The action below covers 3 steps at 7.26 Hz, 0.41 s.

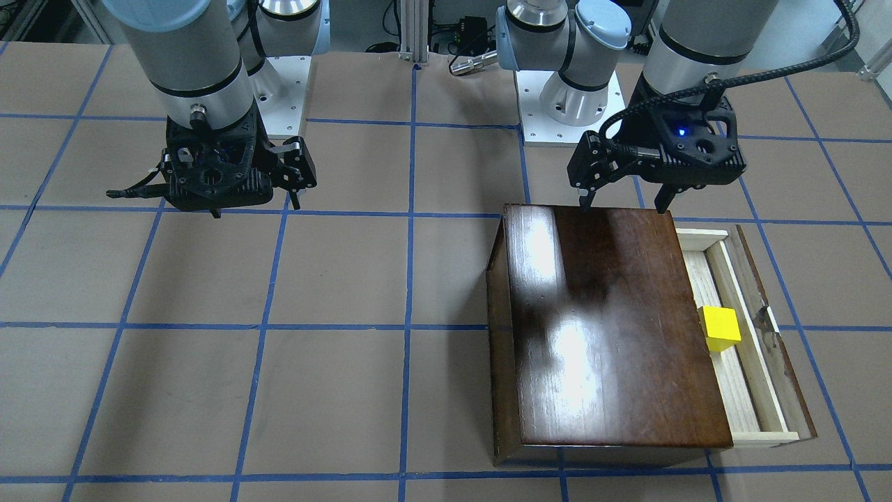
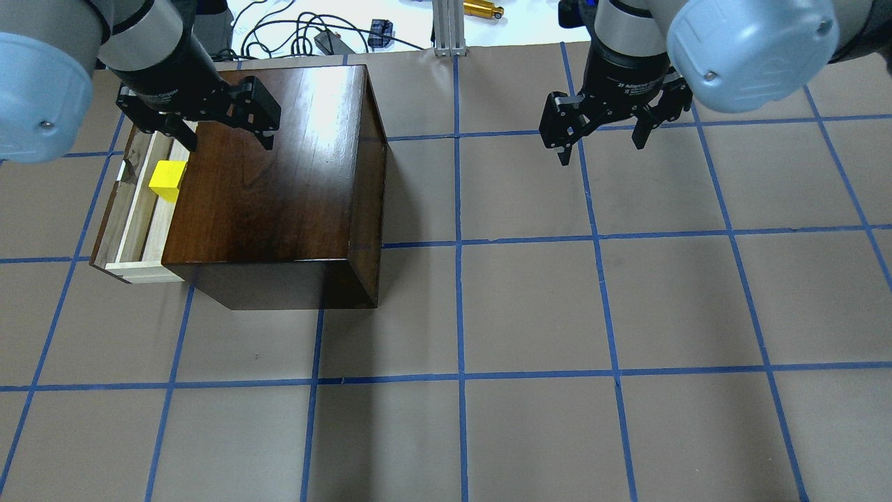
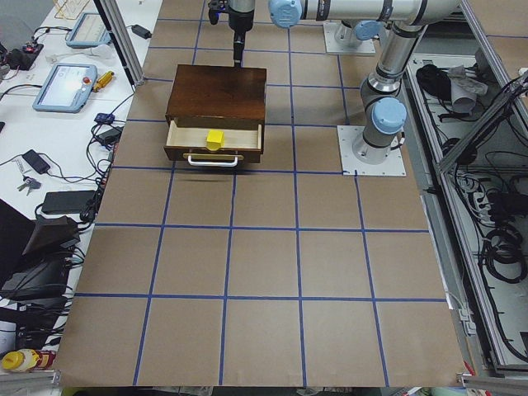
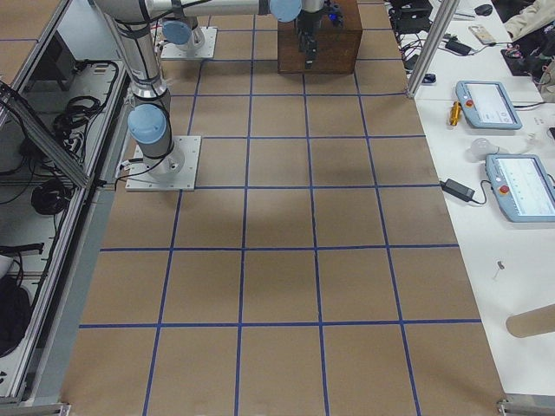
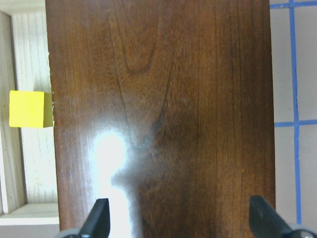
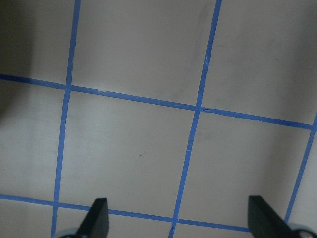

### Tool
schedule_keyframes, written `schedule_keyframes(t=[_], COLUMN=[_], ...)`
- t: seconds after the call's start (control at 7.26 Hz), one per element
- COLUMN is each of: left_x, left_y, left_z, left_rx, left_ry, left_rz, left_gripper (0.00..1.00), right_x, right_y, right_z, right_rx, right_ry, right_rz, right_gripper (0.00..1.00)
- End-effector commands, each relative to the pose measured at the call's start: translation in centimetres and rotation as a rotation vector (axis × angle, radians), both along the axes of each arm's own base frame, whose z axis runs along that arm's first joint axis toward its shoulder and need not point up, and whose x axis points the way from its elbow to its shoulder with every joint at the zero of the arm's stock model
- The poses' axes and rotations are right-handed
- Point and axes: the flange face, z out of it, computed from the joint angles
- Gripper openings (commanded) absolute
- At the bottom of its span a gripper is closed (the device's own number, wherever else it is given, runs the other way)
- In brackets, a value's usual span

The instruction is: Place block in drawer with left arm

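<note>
The small yellow block (image 1: 719,328) lies inside the pulled-out pale-wood drawer (image 1: 705,279) of the glossy dark-brown box (image 1: 606,328). It also shows in the overhead view (image 2: 168,178) and the left wrist view (image 5: 28,109). My left gripper (image 1: 623,207), with its blue light on, is open and empty. It hangs above the box top (image 2: 272,188) near the edge closest to my base, apart from the block. My right gripper (image 1: 254,206) is open and empty over bare table, far from the box.
The drawer's dark front panel (image 1: 775,335) juts out from the box toward the table end on my left. The table is brown with a blue tape grid (image 2: 460,244). Cables and tablets lie beyond the table's edges (image 3: 66,87).
</note>
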Motion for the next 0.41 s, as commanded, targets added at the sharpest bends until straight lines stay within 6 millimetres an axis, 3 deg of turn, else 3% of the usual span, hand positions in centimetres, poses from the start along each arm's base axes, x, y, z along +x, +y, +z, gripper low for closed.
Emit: schedule_keyframes(t=[0.0, 0.28], left_x=[-0.17, -0.16], left_y=[0.36, 0.56], left_z=[-0.02, 0.04], left_rx=[0.009, 0.009], left_ry=[0.005, 0.002], left_rz=[0.008, 0.001], left_gripper=[1.00, 1.00], right_x=[0.00, 0.00], right_y=[0.00, 0.00], right_z=[0.00, 0.00], right_rx=[0.000, 0.000], right_ry=[0.000, 0.000], right_rz=[-0.001, 0.000], right_gripper=[1.00, 1.00])
